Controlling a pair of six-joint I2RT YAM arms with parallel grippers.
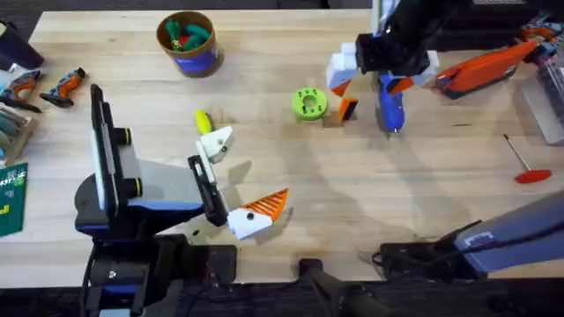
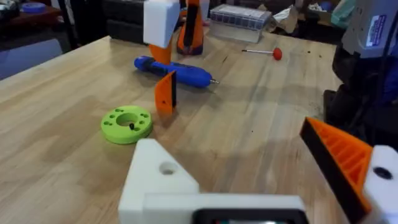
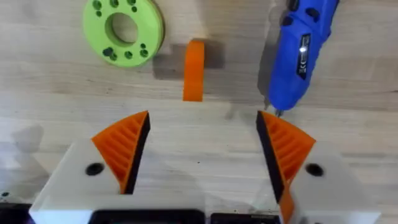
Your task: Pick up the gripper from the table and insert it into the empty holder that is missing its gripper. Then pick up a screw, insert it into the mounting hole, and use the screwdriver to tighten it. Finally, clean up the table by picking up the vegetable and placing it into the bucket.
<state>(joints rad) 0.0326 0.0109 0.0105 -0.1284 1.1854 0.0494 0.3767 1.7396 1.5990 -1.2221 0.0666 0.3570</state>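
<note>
Overhead view: one bucket (image 1: 188,43) stands at eleven o'clock of the table (image 1: 264,167), green and red toys inside; one vegetable (image 1: 203,121) lies just left of centre, touching the upper finger of the left gripper (image 1: 236,180); that finger is the bare white holder (image 1: 217,142), while the lower finger carries one orange tip (image 1: 269,206), so the jaws stand wide apart on nothing; one lime disc (image 1: 309,104) sits at one o'clock of centre; just right of it stands the small orange gripper (image 1: 347,109); one blue screwdriver (image 1: 389,105) lies right of that, partly under the right gripper (image 1: 381,63), which hangs above these parts; one red-handled rod (image 1: 525,163) lies at three o'clock; two small orange-and-black tools (image 1: 44,86) lie at nine o'clock.

Left wrist view: the holder (image 2: 163,180), with one open mounting hole, fills the near edge, and one ribbed orange tip (image 2: 341,158) is opposite; between and beyond them the disc (image 2: 127,124) holds one dark screw (image 2: 131,125); the orange gripper (image 2: 165,91) stands upright just beyond the disc; the screwdriver (image 2: 174,70) lies behind it; the rod (image 2: 264,53) is farther off.

Right wrist view: two orange tips (image 3: 122,148) on white mounts stand well apart, clamped on nothing; beyond the gap stands the orange gripper (image 3: 193,70), with the disc (image 3: 123,31) to one side and the screwdriver (image 3: 302,51) to the other, its bit just beside one tip.
</note>
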